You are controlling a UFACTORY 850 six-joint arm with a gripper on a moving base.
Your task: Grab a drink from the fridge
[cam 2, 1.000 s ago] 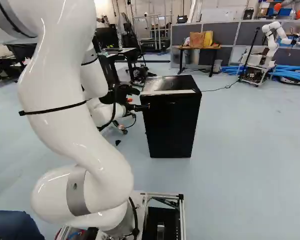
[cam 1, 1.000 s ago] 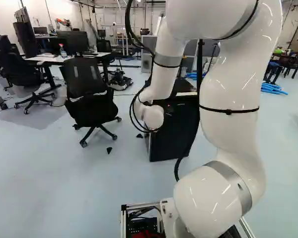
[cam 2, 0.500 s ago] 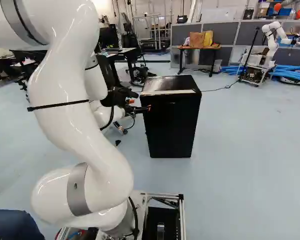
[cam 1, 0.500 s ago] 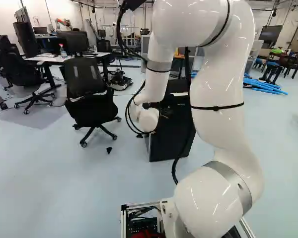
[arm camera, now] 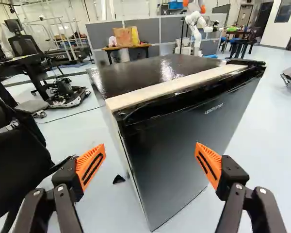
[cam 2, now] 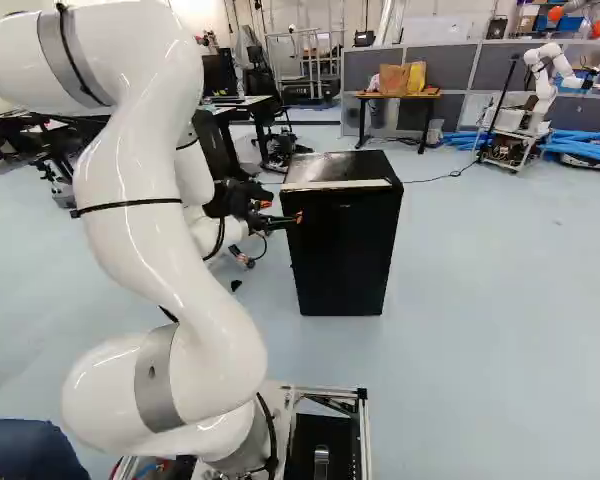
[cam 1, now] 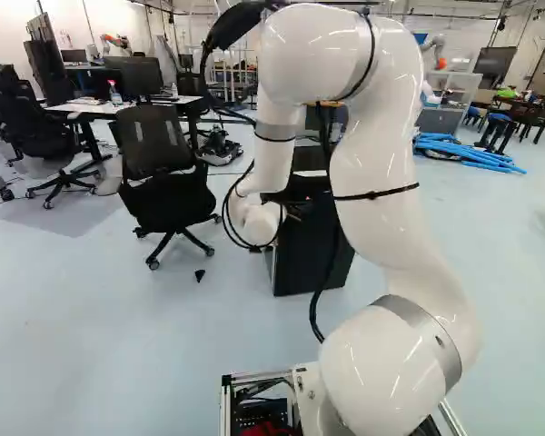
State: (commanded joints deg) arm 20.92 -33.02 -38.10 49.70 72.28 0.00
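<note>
In the right base view my gripper [cam 2: 283, 211] is level with the upper left front edge of the black fridge [cam 2: 343, 250]. One orange-tipped finger overlaps that edge; touching or not I cannot tell. The wrist view shows the gripper [arm camera: 150, 149] open, its two orange pads wide apart and nothing held. Ahead, the fridge door [arm camera: 184, 150] is closed, its near vertical edge lying between the two fingers' lines. A pale strip runs along the fridge top's front. In the left base view my arm partly covers the fridge [cam 1: 309, 250]. No drink shows.
A black office chair [cam 1: 154, 168] stands left of the fridge. Behind are a desk [cam 1: 118, 107], a small table with bags [cam 2: 400, 95] and grey partitions [cam 2: 460, 65]. Another robot [cam 2: 545, 80] stands at the far right. A cable [cam 2: 440, 177] runs over the floor behind the fridge.
The base has stayed put. My arm's upper part has swung left in the left base view and sunk, and right in the right base view. The gripper has shifted slightly at the fridge's edge.
</note>
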